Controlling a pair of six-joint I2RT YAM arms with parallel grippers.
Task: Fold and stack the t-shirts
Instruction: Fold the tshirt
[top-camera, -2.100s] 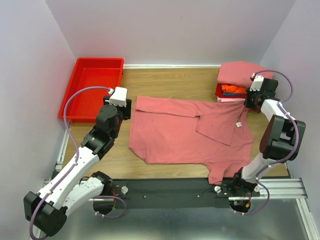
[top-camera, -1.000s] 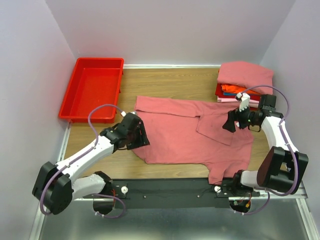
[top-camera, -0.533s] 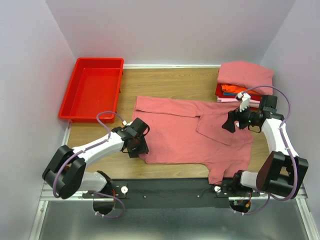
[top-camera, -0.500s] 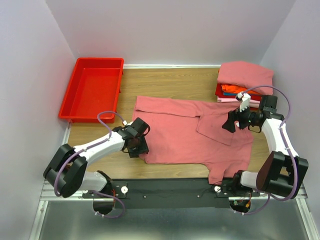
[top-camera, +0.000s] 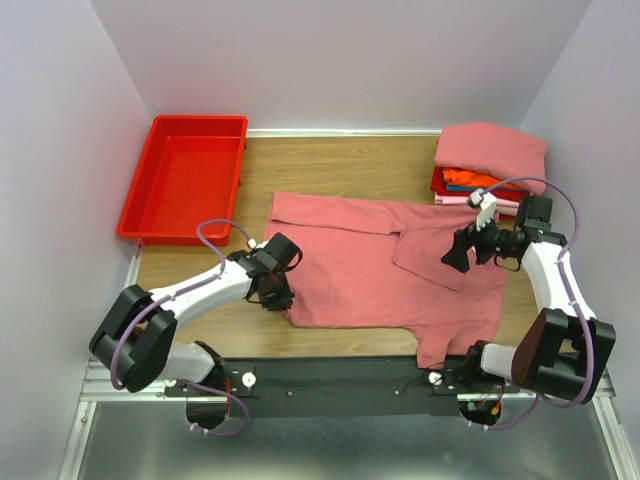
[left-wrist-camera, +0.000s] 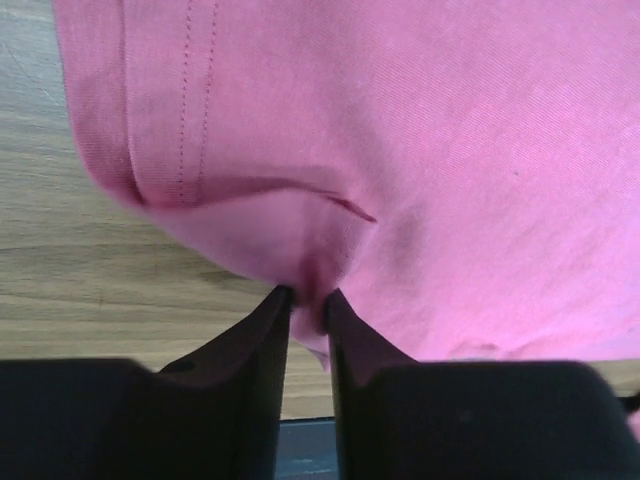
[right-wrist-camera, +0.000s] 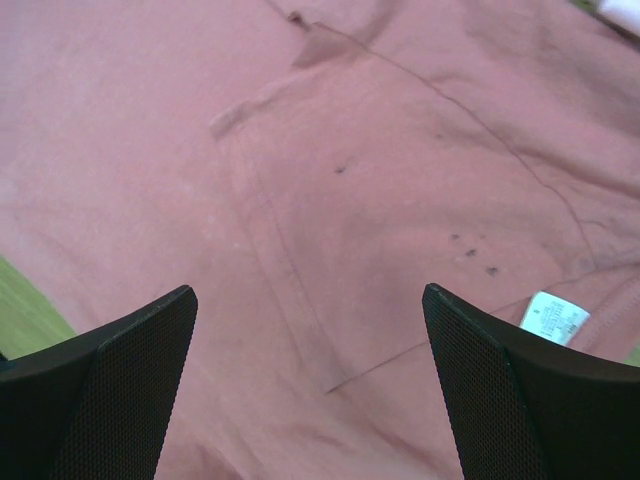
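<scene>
A: The left gripper (left-wrist-camera: 308, 296) pinches the near-left hem of the salmon-pink t-shirt (top-camera: 370, 265), its jaws almost together on a fold of cloth.
B: The right gripper (right-wrist-camera: 308, 295) hangs wide open above it, gripping nothing. The shirt lies spread on the table (top-camera: 340, 165).

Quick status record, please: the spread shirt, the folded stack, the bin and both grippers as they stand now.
Shirt: large salmon-pink cloth t-shirt, spread on the wooden table
Left arm: left gripper shut on the shirt's near-left corner
Right arm: right gripper open, above the shirt, near its small white neck tag
Stack: stack of folded cloth t-shirts, far right corner
Bin: red plastic bin, far left, apart from the shirt
</scene>
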